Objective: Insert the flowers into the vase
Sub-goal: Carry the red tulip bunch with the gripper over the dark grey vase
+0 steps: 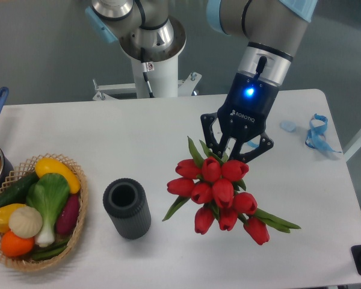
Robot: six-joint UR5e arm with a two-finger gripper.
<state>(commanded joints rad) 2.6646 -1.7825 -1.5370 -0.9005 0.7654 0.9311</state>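
The short, dark grey, ribbed cylindrical vase (127, 208) stands upright on the white table (108, 138), its round mouth showing nothing inside. To its right, well apart from it, hangs the bunch of red tulip buds with long green leaves (219, 195), the flowers spread wider than the vase. The black two-finger gripper (234, 153) sits directly above the bunch with its fingers drawn in around the hidden stems, so it appears to hold the flowers. The bunch is lifted clear of the table. Left of the vase lies a woven wicker basket of colourful vegetables (36, 211). Judging by this, the grasp is done; carrying the bunch over the vase and lowering the stems in remain.
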